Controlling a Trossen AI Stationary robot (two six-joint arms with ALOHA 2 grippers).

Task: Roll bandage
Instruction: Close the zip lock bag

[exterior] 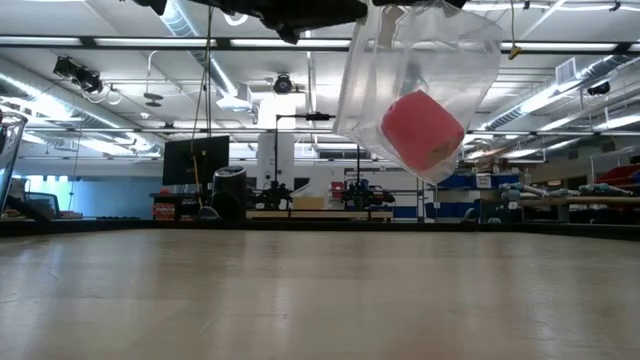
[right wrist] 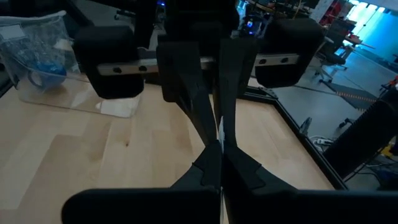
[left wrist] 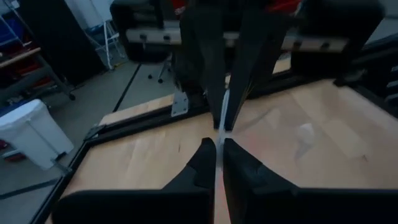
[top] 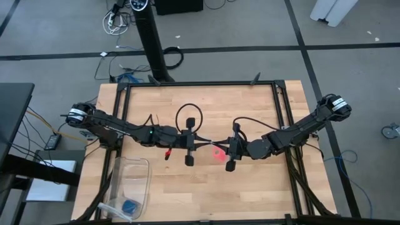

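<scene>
Both grippers pinching a clear bag mid-frame
Left gripper [top: 189, 150] and right gripper [top: 229, 152] are clamping the bag [exterior: 420, 85]; bandage [exterior: 422, 131] roll is hanging inside.

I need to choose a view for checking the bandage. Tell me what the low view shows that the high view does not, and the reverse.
Only the low view: the bandage as a compact pink-red roll inside a clear plastic bag, hanging above the table.

Only the high view: both arms meeting mid-table, left gripper and right gripper close together; a clear bin holding a small blue object at the table's left front.

Both: the wooden table and the pink-red bandage, which shows only as a blur between the grippers in the high view.
</scene>
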